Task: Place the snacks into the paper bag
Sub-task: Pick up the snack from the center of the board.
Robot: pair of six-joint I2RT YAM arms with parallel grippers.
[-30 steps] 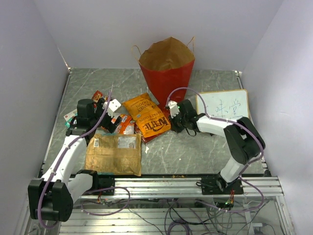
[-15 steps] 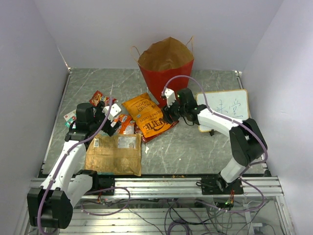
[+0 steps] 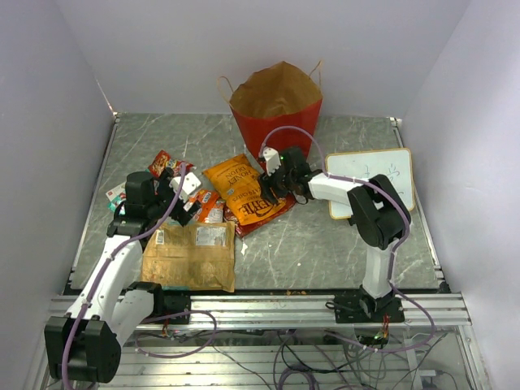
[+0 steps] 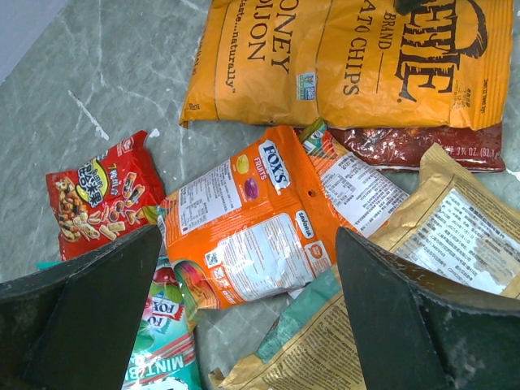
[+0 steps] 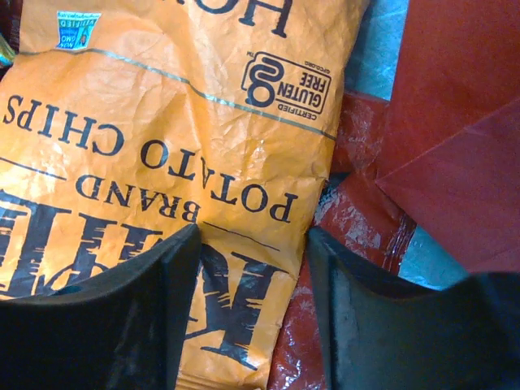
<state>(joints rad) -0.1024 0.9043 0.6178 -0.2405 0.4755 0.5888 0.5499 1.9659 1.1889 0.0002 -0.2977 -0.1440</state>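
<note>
The paper bag (image 3: 276, 122) stands upright at the back, red outside and brown inside; its red wall (image 5: 463, 122) shows in the right wrist view. The snacks lie in front of it. The orange chip bag (image 3: 242, 191) (image 5: 162, 122) rests on a dark red packet (image 5: 357, 244). My right gripper (image 3: 268, 185) (image 5: 253, 236) is open, its jaws straddling the chip bag's right edge. My left gripper (image 3: 185, 195) (image 4: 248, 236) hangs wide open above an orange pack (image 4: 252, 227), a red pack (image 4: 101, 191), a teal-white pack (image 4: 166, 341) and the kraft pouch (image 3: 188, 253) (image 4: 439, 268).
A wood-framed whiteboard (image 3: 370, 177) lies flat at the right, just behind my right arm. White walls close in the table (image 3: 341, 244) at the back and on both sides. A metal rail runs along the near edge.
My right gripper swung left from beside the whiteboard to the chip bag's right edge, and its jaws opened from shut. The left arm has hardly moved.
</note>
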